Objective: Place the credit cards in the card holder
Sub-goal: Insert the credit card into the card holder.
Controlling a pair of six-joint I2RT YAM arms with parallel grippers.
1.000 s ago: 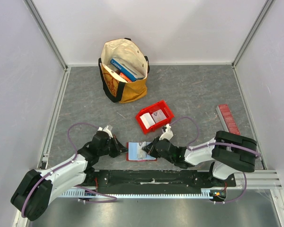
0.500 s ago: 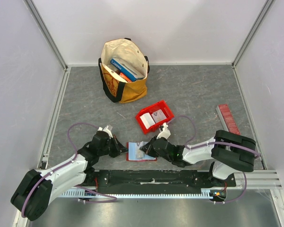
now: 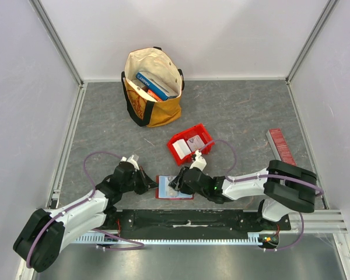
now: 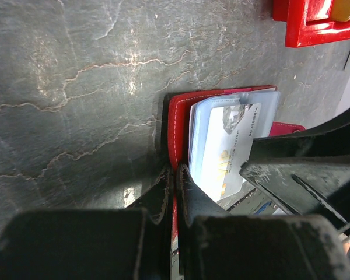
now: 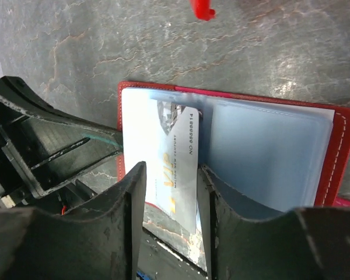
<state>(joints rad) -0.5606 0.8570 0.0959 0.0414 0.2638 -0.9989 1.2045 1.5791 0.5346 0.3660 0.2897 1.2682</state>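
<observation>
One credit card (image 5: 178, 146) sits partway in the card holder (image 5: 268, 146), being released by the right gripper (image 5: 170, 175); the left gripper (image 4: 174, 178) clamps its edge. Next: push the card squarely home.

On your grey stone-look table (image 3: 239, 111) you have a cream and yellow tote bag (image 3: 160, 114) with blue books (image 3: 151, 80) at the far side, a red bin (image 3: 174, 146) mid-table, and a ridged red strip (image 3: 281, 147) at the right.

One card holder (image 5: 340, 153) — red, lying open on the grey veined table (image 5: 268, 52), pale blue sleeves (image 5: 268, 153) upward. One credit card (image 5: 178, 137) — white, marked VIP, far end over the left sleeve, edgewise between the right gripper's opening fingers. Black left gripper (image 5: 44, 149) at the holder's left edge.
</observation>
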